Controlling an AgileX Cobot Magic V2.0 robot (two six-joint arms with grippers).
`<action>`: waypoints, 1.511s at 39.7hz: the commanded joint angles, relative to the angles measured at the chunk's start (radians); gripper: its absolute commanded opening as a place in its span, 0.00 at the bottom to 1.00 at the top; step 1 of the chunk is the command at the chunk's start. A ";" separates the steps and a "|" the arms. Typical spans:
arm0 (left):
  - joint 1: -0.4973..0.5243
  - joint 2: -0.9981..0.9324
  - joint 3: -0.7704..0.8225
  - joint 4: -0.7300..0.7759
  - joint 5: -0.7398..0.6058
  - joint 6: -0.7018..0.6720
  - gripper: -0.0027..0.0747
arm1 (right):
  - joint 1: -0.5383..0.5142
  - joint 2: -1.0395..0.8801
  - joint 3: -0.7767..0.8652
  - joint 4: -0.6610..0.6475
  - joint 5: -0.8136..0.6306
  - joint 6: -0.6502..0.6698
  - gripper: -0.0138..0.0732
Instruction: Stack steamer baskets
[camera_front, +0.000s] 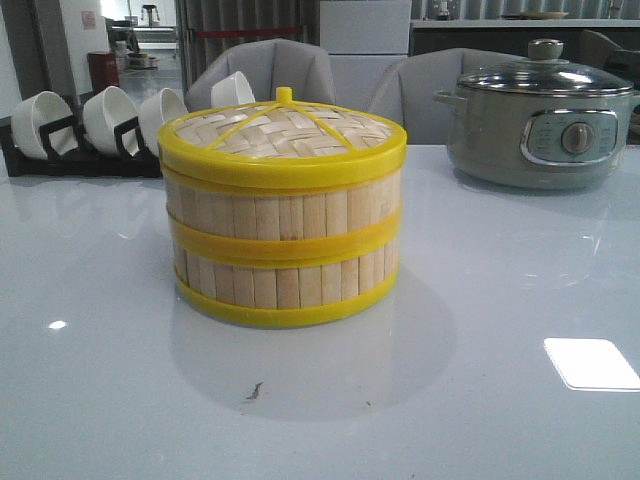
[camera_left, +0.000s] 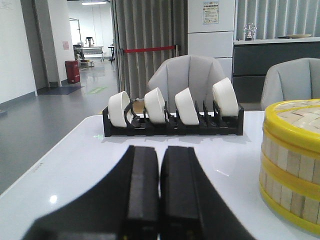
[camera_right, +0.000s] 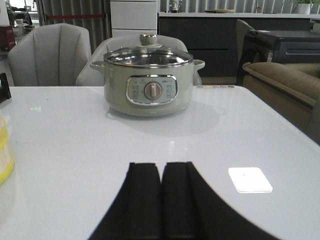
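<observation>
both steamer baskets (camera_front: 283, 250) sit stacked right in front of us at mid-table, woven lid (camera_front: 283, 135) on top, yellow rims lined up all round. we judge the stacking done, so the job now is keeping clear. left gripper (camera_left: 159, 192) is pressed closed on nothing, just beside the stack; right gripper (camera_right: 160, 197) likewise closed and empty, well apart from it. bare table (camera_front: 100, 380) lies on both sides; bowl rack (camera_left: 172, 112) and grey pot (camera_right: 148, 82) stand at the far edge.
</observation>
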 joint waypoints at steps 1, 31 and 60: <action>0.001 -0.013 0.001 -0.001 -0.083 -0.003 0.15 | -0.005 -0.022 -0.014 -0.006 -0.053 0.003 0.22; 0.001 -0.013 0.001 -0.001 -0.083 -0.003 0.15 | -0.004 -0.022 -0.014 0.137 -0.046 -0.101 0.22; 0.001 -0.013 0.001 -0.001 -0.083 -0.003 0.15 | -0.004 -0.022 -0.014 0.137 -0.046 -0.104 0.22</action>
